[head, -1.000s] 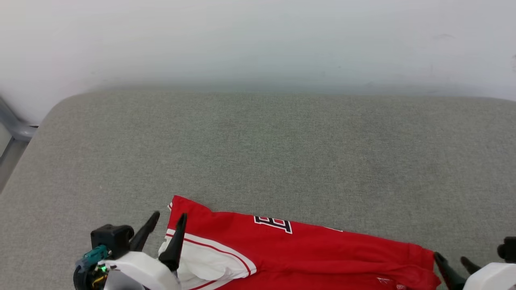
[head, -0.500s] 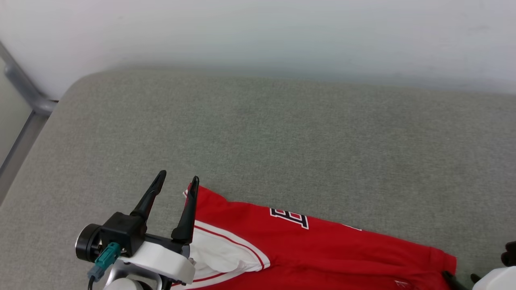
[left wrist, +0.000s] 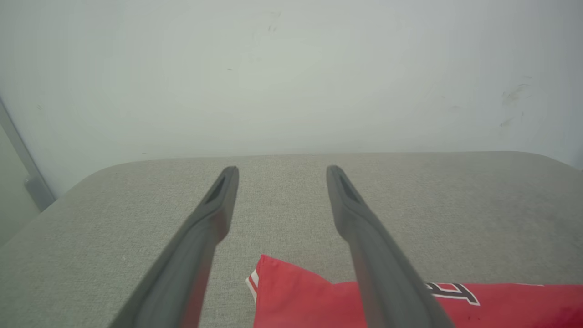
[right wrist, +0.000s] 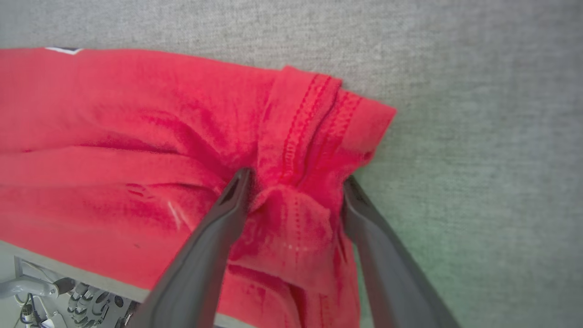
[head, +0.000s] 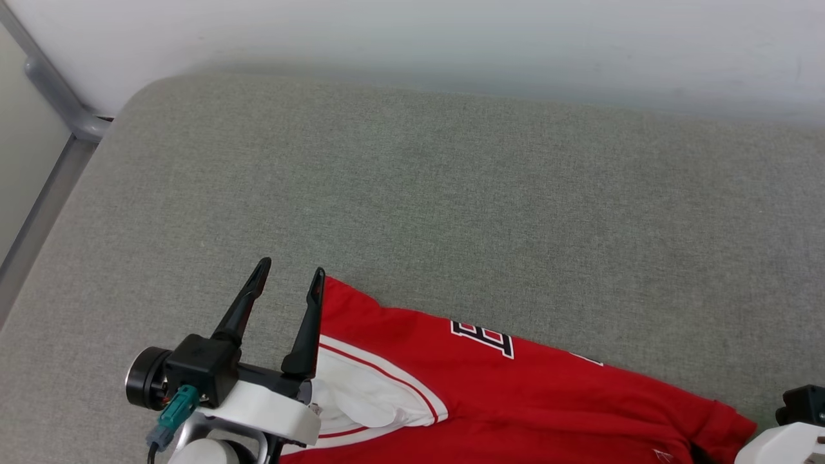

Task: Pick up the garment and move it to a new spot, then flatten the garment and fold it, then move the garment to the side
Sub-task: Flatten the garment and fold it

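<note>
- The big red jersey shirt (head: 548,399) with the white sleeve and black lettering is laid out along the near edge of the grey fabric cushion (head: 451,193). It's on the same patch as a second ago, only the head view has been swung round.
- The left gripper (head: 290,269) is spread wide with nothing held. It's been lifted off the white sleeve since a second ago and is now parked by the shirt's far left corner.
- The right gripper (right wrist: 296,178) is spread wide too. The bunched red hem is wedged between its fingers (right wrist: 214,246) and touched by both, but no actual pinch can be made out.
</note>
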{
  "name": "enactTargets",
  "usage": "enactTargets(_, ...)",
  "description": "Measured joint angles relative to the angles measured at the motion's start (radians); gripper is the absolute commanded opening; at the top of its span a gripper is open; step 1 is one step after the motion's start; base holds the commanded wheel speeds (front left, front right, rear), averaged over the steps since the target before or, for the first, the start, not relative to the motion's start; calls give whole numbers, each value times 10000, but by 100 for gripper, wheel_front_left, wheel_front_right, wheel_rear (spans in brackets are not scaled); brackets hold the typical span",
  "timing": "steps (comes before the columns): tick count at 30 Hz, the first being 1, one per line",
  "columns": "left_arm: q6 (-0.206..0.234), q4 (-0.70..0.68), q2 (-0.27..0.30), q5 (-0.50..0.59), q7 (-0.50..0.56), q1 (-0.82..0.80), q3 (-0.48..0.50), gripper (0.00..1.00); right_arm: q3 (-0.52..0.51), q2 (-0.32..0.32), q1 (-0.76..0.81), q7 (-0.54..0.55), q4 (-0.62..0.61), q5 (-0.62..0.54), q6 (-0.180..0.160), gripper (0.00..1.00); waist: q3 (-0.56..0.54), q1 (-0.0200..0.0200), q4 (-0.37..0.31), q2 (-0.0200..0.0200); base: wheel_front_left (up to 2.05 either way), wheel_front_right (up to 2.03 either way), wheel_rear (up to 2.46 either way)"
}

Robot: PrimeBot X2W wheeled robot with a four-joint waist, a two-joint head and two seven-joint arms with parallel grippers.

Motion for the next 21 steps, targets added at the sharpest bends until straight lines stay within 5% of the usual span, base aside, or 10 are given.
enactTargets(1, -23, 15, -8, 23, -2, 0, 13, 100, 19, -8, -36, -4, 35, 29, 0, 7, 11, 0, 0, 0, 0, 0, 0)
enactTargets(2, -27, 29, -17, 67, -2, 0, 29, 100, 38, -13, -80, -2, 73, 48, 0, 0, 7, 0, -5, 0, 0, 0, 0)
enactTargets(12, 249, 234, 10, 234, -13, 282, 257, 100, 253, -217, -337, -58, -222, 54, 19, 0, -569, 0, -275, 1, 0, 0, 0)
enactTargets(21, 387, 128, 123, 255, 19, 509, 247, 100, -1164, -711, -606, 328, -332, -125, 21, 0, -973, 0, -771, 1, 0, 0, 0)
